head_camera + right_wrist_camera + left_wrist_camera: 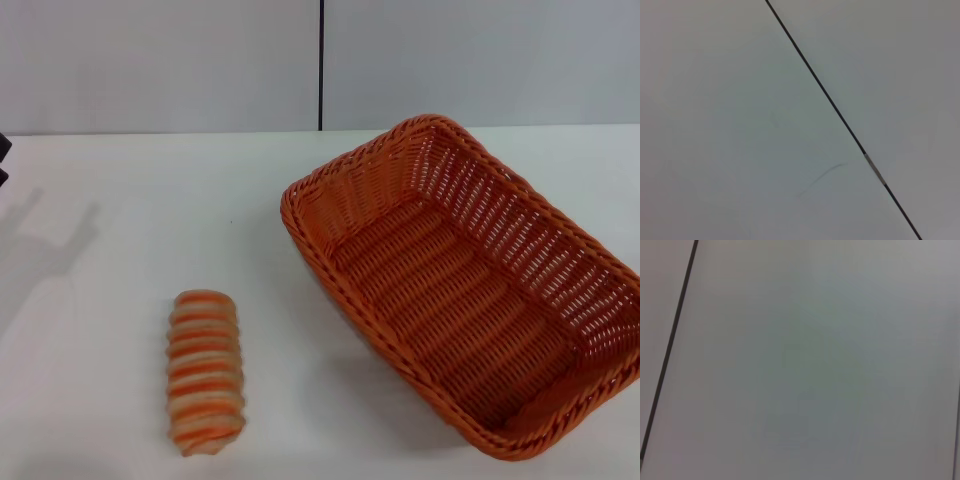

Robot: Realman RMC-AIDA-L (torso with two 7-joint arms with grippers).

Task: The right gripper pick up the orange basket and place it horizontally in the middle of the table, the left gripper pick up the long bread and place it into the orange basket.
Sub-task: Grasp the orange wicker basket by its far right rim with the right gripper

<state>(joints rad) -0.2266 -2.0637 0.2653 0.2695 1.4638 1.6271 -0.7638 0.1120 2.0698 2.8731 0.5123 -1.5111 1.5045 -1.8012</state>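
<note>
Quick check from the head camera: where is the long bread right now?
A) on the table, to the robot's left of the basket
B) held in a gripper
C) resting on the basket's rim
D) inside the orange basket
A: the long bread lies on the bare table, apart from the empty orange basket, with no gripper near it.

The table (120, 200) is plain white, with a faint grey shadow near its left edge. The orange basket (470, 280), toward the right edge, is uniformly orange in an openwork woven pattern with a braided rim. The long bread (205, 372), near the front edge, shows alternating orange and tan cross stripes.
</note>
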